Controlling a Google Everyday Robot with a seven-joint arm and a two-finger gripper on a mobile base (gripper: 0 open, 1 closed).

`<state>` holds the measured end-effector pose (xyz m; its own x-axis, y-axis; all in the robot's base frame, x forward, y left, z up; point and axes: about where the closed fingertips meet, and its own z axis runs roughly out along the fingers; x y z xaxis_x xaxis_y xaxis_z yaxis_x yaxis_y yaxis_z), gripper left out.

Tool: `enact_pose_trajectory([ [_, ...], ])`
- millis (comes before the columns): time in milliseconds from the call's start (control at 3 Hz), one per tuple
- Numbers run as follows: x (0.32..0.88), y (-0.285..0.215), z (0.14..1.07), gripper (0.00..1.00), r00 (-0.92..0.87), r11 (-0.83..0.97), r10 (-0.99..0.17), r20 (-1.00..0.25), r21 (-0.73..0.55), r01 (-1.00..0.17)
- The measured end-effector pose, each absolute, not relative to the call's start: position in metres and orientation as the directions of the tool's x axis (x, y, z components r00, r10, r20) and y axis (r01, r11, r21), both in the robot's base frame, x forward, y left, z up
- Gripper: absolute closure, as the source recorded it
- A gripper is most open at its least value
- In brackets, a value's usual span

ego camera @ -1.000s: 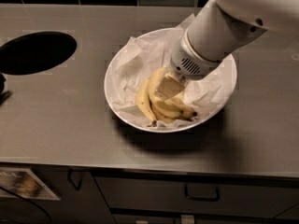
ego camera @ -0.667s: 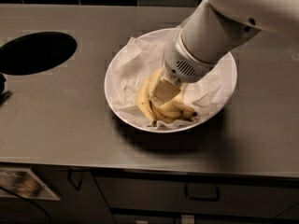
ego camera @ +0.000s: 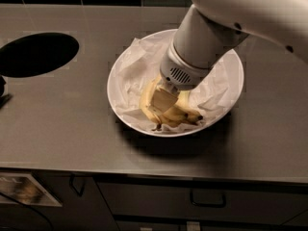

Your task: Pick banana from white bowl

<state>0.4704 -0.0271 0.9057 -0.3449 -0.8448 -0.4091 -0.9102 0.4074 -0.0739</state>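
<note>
A large white bowl (ego camera: 115, 73) lined with crumpled white paper sits on the grey counter. Several yellow bananas lie in its front part. One curved banana (ego camera: 147, 106) runs along the left of the pile, ending in a small black tip near the bowl's front rim. My gripper (ego camera: 161, 101) reaches down from the upper right into the bowl and sits right on the bananas, covering their middle. The big white arm hides the bowl's centre and the upper ends of the bananas.
A dark round hole (ego camera: 37, 54) is cut into the counter at the left. A dark tiled wall runs along the back. Cabinet drawers with handles (ego camera: 208, 199) sit below the counter's front edge.
The arm has shifted a little to the left and lower over the bowl. The gripper stays on the bananas, which have not visibly moved.
</note>
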Motion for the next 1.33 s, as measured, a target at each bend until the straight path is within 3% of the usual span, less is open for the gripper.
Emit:
enact_pose_trajectory([
  [1333, 0.474, -0.044, 0.939, 0.53, -0.400, 0.528, -0.797, -0.453, -0.200, -0.826],
])
